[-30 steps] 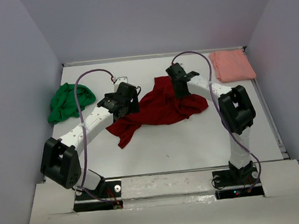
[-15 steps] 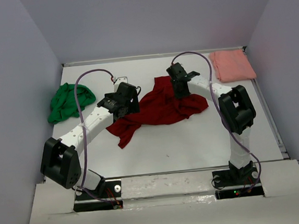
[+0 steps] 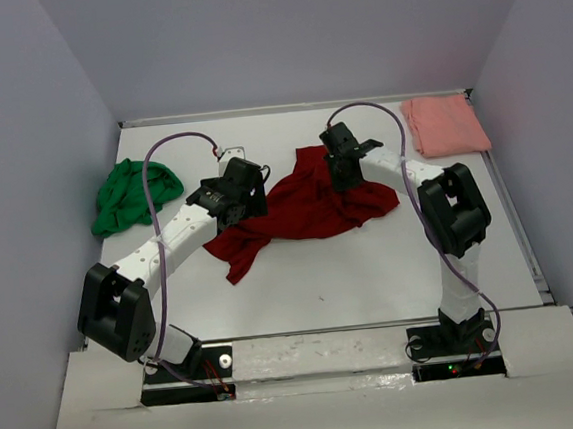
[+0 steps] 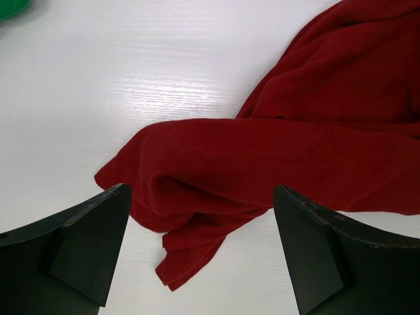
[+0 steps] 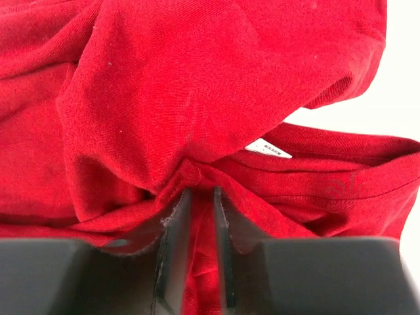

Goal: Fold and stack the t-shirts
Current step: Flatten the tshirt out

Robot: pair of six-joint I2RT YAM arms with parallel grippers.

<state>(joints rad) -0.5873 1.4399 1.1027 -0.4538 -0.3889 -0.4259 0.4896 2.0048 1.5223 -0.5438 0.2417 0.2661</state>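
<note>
- At desk (image 3: 371,267) centre, your right end effector (image 5: 200,193) pinches a fold of the dark red shirt (image 3: 306,208).
- Your left end effector (image 4: 200,193) hangs released over its 9 o'clock edge.
- You have the green shirt (image 3: 129,193) at 9 o'clock, the pink shirt (image 3: 444,125) at 2 o'clock.

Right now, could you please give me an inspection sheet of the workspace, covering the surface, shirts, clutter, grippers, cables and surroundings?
Surface: white table, no stains seen.
Job's things: dark red t-shirt crumpled at the centre; green t-shirt bunched at the left; salmon pink t-shirt lying flat and neat in the far right corner. None stacked.
Clutter: nothing seen.
Grippers: left gripper open, above the red shirt's edge, holding nothing; right gripper has its jaws nearly together with a fold of the red shirt between them.
Cables: left purple cable and right purple cable each loop above their arm, clear of the cloth.
Surroundings: plain grey walls on three sides.
</note>
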